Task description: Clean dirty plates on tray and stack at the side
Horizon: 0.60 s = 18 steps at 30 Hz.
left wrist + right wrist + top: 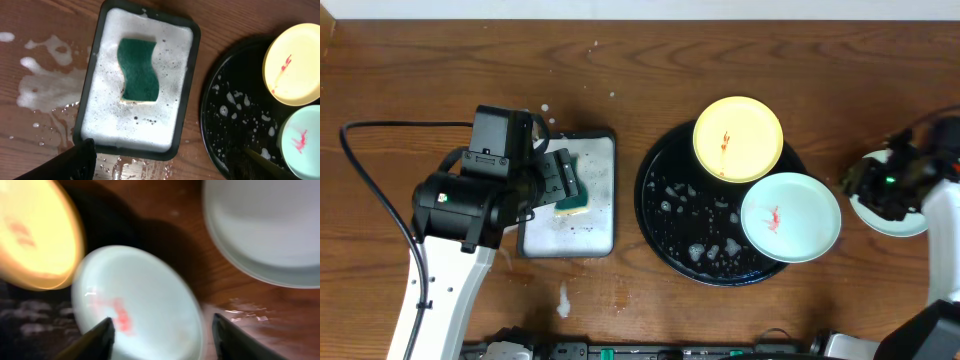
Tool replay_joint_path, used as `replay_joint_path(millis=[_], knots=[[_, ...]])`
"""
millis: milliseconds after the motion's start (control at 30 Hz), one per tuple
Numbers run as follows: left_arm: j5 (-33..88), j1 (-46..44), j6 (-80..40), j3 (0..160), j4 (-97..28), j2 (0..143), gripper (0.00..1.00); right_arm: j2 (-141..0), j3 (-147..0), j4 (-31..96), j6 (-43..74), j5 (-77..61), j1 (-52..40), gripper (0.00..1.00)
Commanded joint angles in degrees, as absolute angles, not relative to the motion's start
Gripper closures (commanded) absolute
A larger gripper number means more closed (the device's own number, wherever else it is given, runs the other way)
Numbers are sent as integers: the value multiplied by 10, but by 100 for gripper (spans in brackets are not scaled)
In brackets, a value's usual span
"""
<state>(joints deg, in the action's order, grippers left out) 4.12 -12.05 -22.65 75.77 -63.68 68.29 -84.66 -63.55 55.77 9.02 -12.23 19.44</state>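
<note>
— Looking at the black tray (660, 170): where are the plates lying?
— The yellow plate (738, 138) is sitting on the tray's far rim, and a mint plate (790, 217) is overlapping its right rim; both are showing red smears. A third pale plate (902, 222) is resting on the worktop (420, 60) right of the tray, apart from it.
— And the end effectors?
— The left end effector (162, 150) is hanging left of the tray over a foamy white tray (102, 115) carrying a green sponge (139, 70), fingers spread wide, gripping nothing. The right end effector (162, 322) is hovering right of the tray by that third plate, jaws standing apart, holding nothing.
</note>
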Motion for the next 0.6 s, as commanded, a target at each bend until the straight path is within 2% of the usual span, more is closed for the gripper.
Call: replay_joint_path(millis=[0,67,167,267,300,367,500,533,567], knots=[[39,-119,-225,761,-638,681,17,-867,-622,550,87,71,151,30],[39,-119,-225,761,-638,681,17,-881,-618,543,86,95,142,28],[39,-119,-225,761,-638,681,17,-902,-617,540,80,75,143,32],[39,-119,-225,761,-638,681,17,-923,-616,544,80,43,143,52],[39,-119,-225,761,-638,681,17,-928,-615,545,81,36,143,54],[39,-119,-225,761,-638,681,17,-936,-610,549,80,11,143,49],[39,-119,-225,761,-638,681,17,-938,-587,539,81,-18,143,48],[39,-119,-225,761,-638,681,17,-938,-578,535,81,-18,143,51],[39,-119,-225,761,-638,681,17,-938,-569,529,81,-18,143,62]])
